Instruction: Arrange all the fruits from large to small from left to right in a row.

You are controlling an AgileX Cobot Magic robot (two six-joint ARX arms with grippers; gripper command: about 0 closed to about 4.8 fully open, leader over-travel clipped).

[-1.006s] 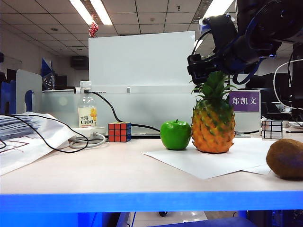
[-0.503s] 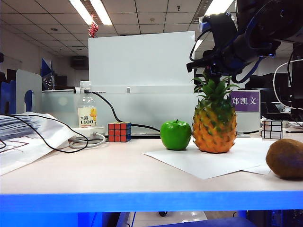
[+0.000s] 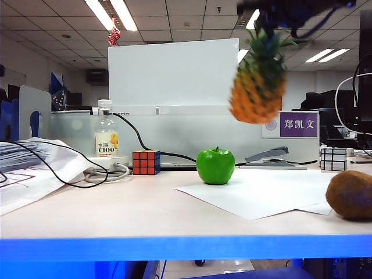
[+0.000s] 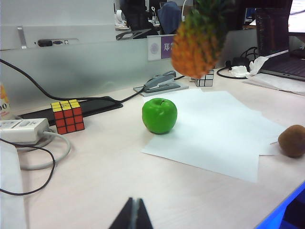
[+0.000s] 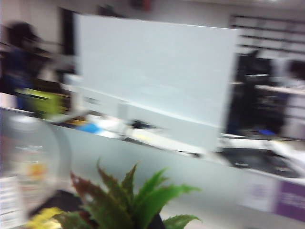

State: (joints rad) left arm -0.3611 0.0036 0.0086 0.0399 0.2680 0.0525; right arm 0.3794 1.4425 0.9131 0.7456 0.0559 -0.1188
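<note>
High above the table, the right gripper [image 3: 268, 20], cut off by the frame, is clamped on the green crown of one orange-yellow pineapple [image 3: 258, 80]. Below lie one glossy green apple [image 3: 215, 166], one brown kiwi [image 3: 350, 195]. The left gripper [image 4: 133, 214] is pressed closed.

Around me was an open office: a grid ceiling [image 3: 174, 17] lit by long fluorescent lights [image 3: 110, 13], a white partition board [image 3: 173, 72] behind my pale worktop [image 3: 116, 209], and a purple name sign [image 3: 299, 124] against frosted glass.
</note>
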